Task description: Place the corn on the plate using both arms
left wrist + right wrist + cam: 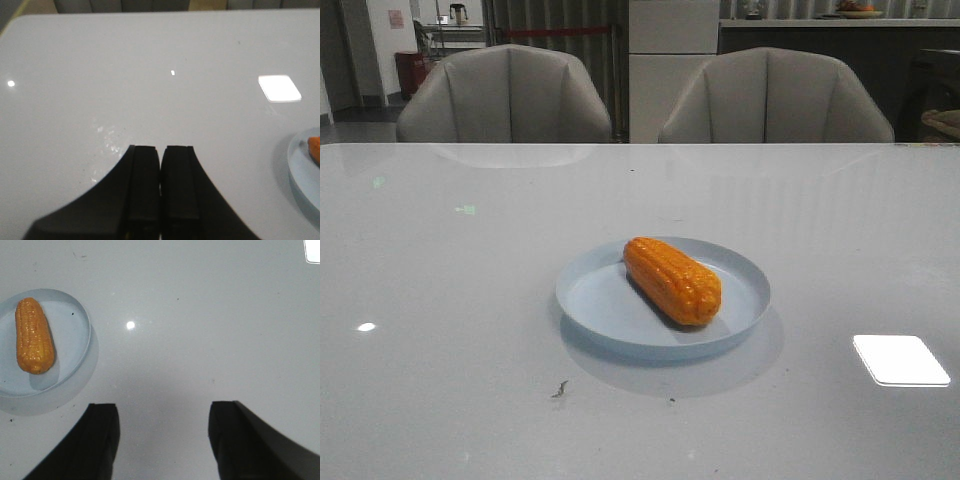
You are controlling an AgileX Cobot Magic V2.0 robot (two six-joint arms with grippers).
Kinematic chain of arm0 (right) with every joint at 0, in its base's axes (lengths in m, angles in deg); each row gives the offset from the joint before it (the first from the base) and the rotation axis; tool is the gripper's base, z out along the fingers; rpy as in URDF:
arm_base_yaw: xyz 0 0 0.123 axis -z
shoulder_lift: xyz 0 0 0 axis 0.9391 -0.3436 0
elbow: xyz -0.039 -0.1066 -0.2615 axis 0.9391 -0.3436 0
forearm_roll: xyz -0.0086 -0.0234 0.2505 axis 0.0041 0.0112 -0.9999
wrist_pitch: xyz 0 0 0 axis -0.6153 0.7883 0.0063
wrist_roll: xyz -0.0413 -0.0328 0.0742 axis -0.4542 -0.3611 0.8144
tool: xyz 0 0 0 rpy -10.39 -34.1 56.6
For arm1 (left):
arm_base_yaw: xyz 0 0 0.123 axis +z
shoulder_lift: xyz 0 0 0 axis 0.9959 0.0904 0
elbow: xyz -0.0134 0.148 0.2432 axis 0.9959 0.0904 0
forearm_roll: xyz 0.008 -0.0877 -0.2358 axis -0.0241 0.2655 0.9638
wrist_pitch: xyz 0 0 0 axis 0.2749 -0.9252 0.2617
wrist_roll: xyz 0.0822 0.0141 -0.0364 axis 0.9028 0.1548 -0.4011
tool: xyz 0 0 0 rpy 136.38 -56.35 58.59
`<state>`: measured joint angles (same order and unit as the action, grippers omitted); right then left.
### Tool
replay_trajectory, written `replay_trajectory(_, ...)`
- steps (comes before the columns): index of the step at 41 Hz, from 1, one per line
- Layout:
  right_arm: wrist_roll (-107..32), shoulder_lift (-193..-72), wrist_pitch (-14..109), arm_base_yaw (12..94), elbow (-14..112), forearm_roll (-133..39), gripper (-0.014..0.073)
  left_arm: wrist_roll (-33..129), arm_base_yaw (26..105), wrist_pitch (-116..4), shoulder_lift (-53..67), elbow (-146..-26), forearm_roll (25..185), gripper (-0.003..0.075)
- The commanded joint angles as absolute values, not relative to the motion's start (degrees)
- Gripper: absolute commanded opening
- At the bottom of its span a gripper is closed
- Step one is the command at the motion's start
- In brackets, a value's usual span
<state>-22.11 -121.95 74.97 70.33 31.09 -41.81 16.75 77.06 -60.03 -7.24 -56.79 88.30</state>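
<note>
The orange corn (672, 280) lies inside the pale blue plate (590, 300) at the middle of the table. It also shows in the right wrist view (33, 335), lying on the plate (75, 340), and one end of it shows at the edge of the left wrist view (314, 149) on the plate's rim (299, 180). My left gripper (161, 150) is shut and empty above bare table, apart from the plate. My right gripper (164, 412) is open and empty above bare table beside the plate. Neither gripper shows in the front view.
Two grey chairs (505, 95) (775, 95) stand behind the table's far edge. A small dark mark (560, 388) lies on the table in front of the plate. Bright light reflections (900, 360) show on the glossy tabletop.
</note>
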Motion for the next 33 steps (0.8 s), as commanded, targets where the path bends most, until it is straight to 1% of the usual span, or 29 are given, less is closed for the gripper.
replay_trajectory(1, -22.2, -121.5, 71.5, 70.8, 32.5, -42.4, 0.0498, 14.2, 77.1, -74.0, -13.6, -51.2, 86.8, 0.0094)
replay_trajectory(4, -22.2, -121.5, 71.5, 70.8, 32.5, -42.4, 0.0498, 14.2, 77.1, -78.6, -18.9, -46.2, 86.8, 0.0094)
replay_trajectory(8, -22.2, -121.5, 71.5, 70.8, 32.5, -42.4, 0.0498, 14.2, 77.1, -81.7, -25.5, -40.0, 85.1, 0.0094)
replay_trajectory(16, -22.2, -121.5, 71.5, 70.8, 32.5, -42.4, 0.0498, 14.2, 77.7, -82.6, -36.4, -31.6, 84.2, 0.0094)
replay_trajectory(24, -22.2, -121.5, 71.5, 70.8, 32.5, -42.4, 0.0498, 14.2, 79.9, -84.4, -44.9, -25.9, 84.2, 0.0094)
replay_trajectory(29, -22.2, -121.5, 71.5, 70.8, 32.5, -42.4, 0.0498, 14.2, 80.4, -79.1, -49.7, -26.0, 84.2, 0.0094)
replay_trajectory(33, -22.2, -121.5, 71.5, 70.8, 32.5, -42.4, 0.0498, 14.2, 80.4, -78.4, -52.6, -26.0, 84.2, 0.0094)
